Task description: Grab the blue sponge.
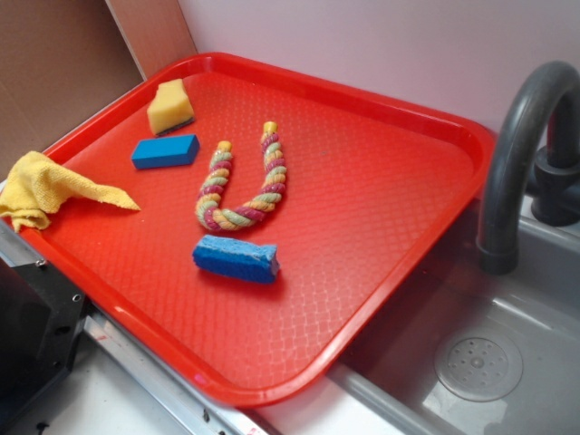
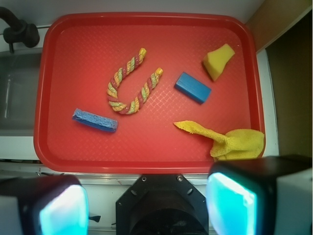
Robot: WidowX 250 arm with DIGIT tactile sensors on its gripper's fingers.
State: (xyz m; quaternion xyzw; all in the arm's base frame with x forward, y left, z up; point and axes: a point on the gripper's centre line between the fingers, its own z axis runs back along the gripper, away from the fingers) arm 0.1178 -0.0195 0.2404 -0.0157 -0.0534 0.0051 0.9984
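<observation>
One blue sponge lies ahead-left of the wide-open, empty claw, near the tray's nearest edge, long axis crosswise.

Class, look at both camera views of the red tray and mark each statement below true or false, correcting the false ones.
1. The blue sponge lies on the red tray. True.
2. The gripper is shut on the blue sponge. False: its fingers are spread apart, holding nothing.
3. The rope is bent into a U. True.
4. The yellow cloth lies wholly inside the tray. False: it hangs over the rim.
5. The blue block touches the yellow sponge. False: a gap separates them.
</observation>
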